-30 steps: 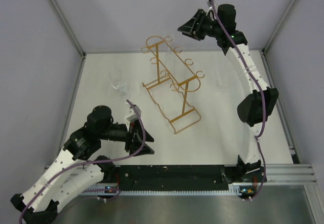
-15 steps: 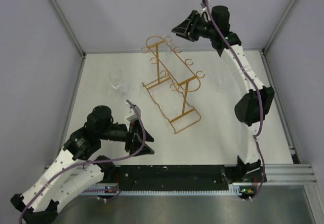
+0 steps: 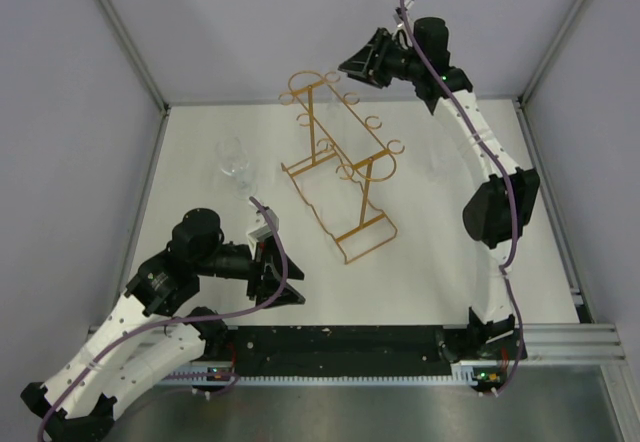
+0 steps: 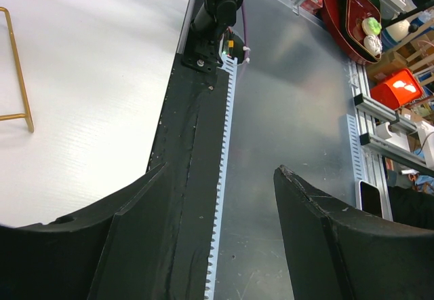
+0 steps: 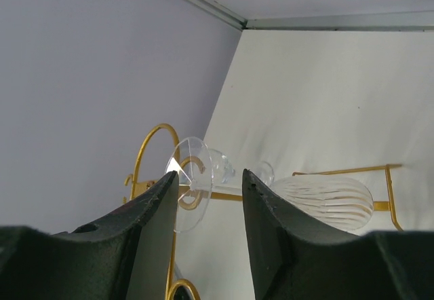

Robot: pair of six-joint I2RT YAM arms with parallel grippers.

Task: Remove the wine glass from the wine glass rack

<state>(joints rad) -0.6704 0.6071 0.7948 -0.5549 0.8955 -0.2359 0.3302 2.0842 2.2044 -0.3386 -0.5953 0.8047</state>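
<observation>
I am viewing the wine glass rack (image 3: 345, 170), thin gold wire, standing upright at the middle of the table (image 3: 450, 262). The wine glass (image 5: 319, 201), clear and ribbed-bowled, is apparently hanging bowl-down, its round foot sitting beside a curled loop.

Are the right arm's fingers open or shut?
Open. The right wrist view shows the right gripper with fingers apart, and the wine glass foot shows in the gap.

The right tool (image 3: 350, 64) hovers beside the far end of the wine glass rack (image 3: 313, 127).
</observation>
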